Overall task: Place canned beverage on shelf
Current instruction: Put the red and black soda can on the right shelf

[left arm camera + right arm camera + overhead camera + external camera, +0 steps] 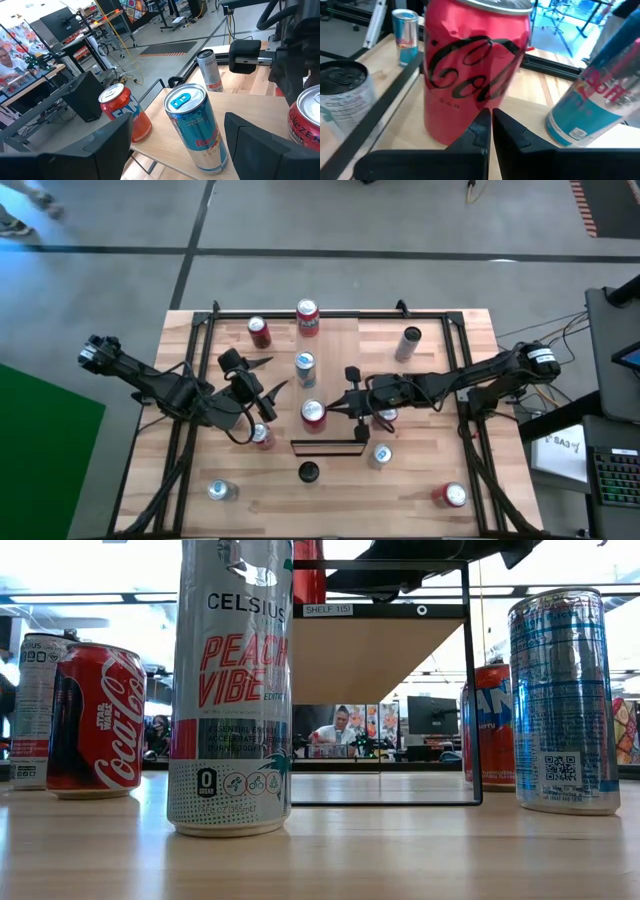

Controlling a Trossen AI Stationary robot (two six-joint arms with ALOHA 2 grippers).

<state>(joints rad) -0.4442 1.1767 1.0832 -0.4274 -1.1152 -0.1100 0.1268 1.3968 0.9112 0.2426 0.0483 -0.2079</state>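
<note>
With its fingers apart, the left gripper [268,393] could topple the slim blue-and-silver aluminium can [196,127] if it closes off-centre.

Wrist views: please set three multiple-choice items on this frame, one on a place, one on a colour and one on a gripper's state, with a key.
1. What stands just ahead of the right gripper?
A. a red Coca-Cola can
B. a green bottle
C. a white mug

2. What colour is the tall can seen between the fingers of the left gripper?
A. green
B. blue and silver
C. all black

3. How is the right gripper?
A. open wide
B. shut on a can
C. shut, holding nothing

Key:
1 A: the red Coca-Cola can fills the right wrist view beyond the fingertips.
2 B: its lid and body show blue and silver.
3 C: the two fingers meet with nothing between them.
</note>
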